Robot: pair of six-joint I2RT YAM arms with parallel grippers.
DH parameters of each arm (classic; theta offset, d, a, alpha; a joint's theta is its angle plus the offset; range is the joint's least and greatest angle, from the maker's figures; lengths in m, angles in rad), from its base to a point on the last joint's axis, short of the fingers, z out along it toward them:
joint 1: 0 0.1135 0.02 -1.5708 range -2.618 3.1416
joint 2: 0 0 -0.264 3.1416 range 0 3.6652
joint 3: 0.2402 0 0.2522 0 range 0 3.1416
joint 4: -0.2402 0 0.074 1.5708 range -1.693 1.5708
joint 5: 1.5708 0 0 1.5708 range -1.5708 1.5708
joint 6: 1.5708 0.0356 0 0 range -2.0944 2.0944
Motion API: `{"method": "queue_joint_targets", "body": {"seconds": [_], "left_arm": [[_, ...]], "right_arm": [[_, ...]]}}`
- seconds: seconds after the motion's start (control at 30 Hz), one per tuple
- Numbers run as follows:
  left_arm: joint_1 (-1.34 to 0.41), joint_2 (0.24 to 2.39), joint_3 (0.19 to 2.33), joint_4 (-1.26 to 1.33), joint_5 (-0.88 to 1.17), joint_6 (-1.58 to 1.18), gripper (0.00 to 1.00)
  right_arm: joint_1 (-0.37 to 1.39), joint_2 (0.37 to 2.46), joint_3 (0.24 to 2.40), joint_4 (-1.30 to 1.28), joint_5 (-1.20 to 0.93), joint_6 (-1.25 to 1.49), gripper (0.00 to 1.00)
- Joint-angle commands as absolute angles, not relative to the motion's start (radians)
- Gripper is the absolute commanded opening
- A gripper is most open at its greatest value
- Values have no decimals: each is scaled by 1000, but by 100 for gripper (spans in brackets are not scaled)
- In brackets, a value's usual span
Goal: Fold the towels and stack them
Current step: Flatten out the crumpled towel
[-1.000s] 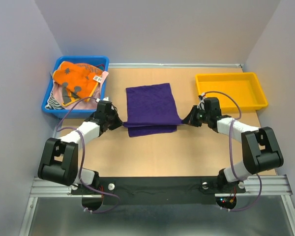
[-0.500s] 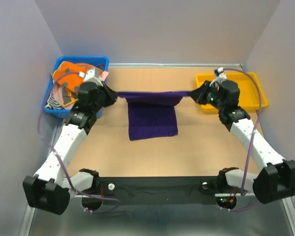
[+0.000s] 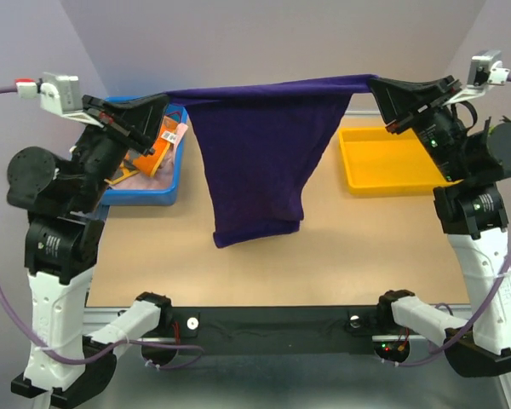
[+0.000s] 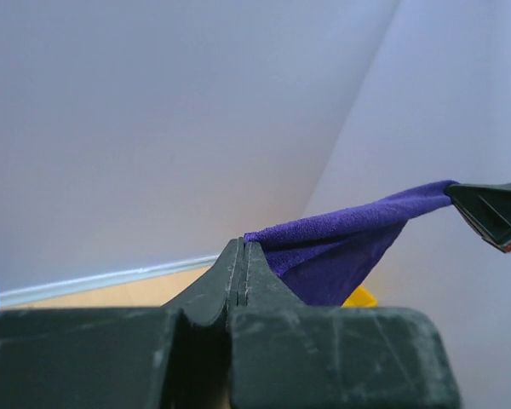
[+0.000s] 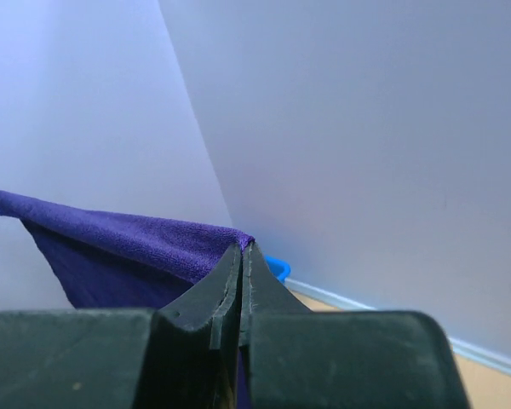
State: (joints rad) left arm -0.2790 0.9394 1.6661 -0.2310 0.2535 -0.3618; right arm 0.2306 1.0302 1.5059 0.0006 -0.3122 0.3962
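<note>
Purple towel (image 3: 260, 162): plain, dark; top edge taut between left pincer (image 3: 157, 104) and right pincer (image 3: 375, 83), body hanging, narrowing downward.
Orange towel (image 3: 159, 143): crumpled in blue bin (image 3: 145, 192) (largely hidden).
Pink towel (image 3: 140, 176): sliver beneath it.

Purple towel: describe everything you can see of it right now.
The purple towel is plain dark purple, soft, fleecy-looking cloth. It hangs in the air, its top edge stretched taut between the left gripper and right gripper, each shut on a top corner. The rest drapes down, narrowing, above the table.
</note>
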Motion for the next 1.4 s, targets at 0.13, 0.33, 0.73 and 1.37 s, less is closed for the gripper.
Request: {"method": "queue_joint_targets", "body": {"seconds": [0.13, 0.33, 0.73, 1.37], "left_arm": [[-255, 954, 1888, -245, 228, -321, 0], [-255, 980, 1974, -250, 248, -321, 0], [-255, 930, 1983, -245, 393, -356, 0], [-255, 1190, 2037, -278, 284, -413, 0]], "right_arm": [[202, 1057, 1676, -40, -195, 318, 1], [202, 1086, 1762, -40, -196, 302, 0], [202, 1000, 1769, -58, -244, 287, 1], [202, 1256, 1838, -86, -201, 253, 0]]}}
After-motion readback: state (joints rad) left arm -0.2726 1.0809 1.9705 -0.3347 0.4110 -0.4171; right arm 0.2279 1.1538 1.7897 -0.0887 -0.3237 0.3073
